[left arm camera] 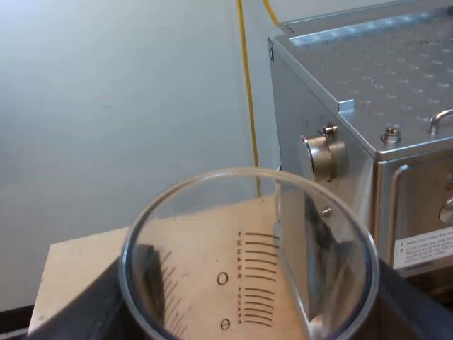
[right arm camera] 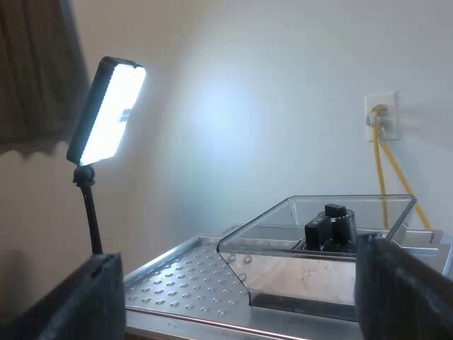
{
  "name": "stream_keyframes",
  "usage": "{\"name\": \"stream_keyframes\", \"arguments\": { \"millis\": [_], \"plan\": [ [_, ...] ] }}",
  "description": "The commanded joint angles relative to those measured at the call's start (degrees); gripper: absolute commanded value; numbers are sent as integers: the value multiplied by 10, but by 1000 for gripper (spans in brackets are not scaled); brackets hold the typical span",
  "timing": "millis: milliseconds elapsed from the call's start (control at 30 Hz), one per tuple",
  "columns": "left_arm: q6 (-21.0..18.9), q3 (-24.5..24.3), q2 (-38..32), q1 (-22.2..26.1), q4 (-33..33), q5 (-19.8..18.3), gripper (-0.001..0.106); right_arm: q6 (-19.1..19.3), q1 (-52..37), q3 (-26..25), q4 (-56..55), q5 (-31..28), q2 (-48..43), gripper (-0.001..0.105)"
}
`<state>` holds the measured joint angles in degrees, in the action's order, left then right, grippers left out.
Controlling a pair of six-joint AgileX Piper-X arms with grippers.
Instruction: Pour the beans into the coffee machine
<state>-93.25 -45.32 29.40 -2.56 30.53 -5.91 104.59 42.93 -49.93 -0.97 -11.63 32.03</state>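
Below, a pale wooden table [left arm camera: 78, 262] lies beside a boxy brushed-steel espresso machine [left arm camera: 396, 92] with a dimpled top. On that top stands a clear angular plastic bean hopper [right arm camera: 311, 241] with a black part inside. Beyond the machine, a lit rectangular light panel [right arm camera: 106, 110] tilts on a thin black stand. My left hand [left arm camera: 255, 304] pinches a clear round measuring glass [left arm camera: 248, 255] with printed scale lines between its 2 black fingers. The glass hangs over the table, just beside the machine's side wall and lower than its top. Its mouth faces back toward the wrist, and its long axis runs down toward the table. A round metal knob [left arm camera: 322, 152] juts from that wall near the rim. My right hand [right arm camera: 241, 294] is spread wide, facing the hopper. 2 yellow cables [right arm camera: 386, 170] drop from a white wall outlet [right arm camera: 382, 117].
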Motion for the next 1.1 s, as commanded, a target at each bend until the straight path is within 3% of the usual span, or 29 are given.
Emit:
{"name": "stream_keyframes", "arguments": {
  "millis": [33,133,467,600,1000,1100],
  "plan": [
    [0,-32,25,-1,-8,-4,39,10,1,-6,10,-3,-3,69],
    [20,-66,54,-1,-8,-21,39,10,1,-6,10,-3,-3,69],
    [22,-145,131,-38,-8,-19,39,10,1,-6,10,-3,-3,69],
    [22,-201,187,-68,-8,-12,39,10,1,-6,10,-3,-3,69],
    [22,-325,291,-74,24,-12,39,10,1,-6,10,-3,-3,69],
    [25,-347,316,-91,26,11,39,10,1,-6,10,-3,-3,69]
  ]
}}
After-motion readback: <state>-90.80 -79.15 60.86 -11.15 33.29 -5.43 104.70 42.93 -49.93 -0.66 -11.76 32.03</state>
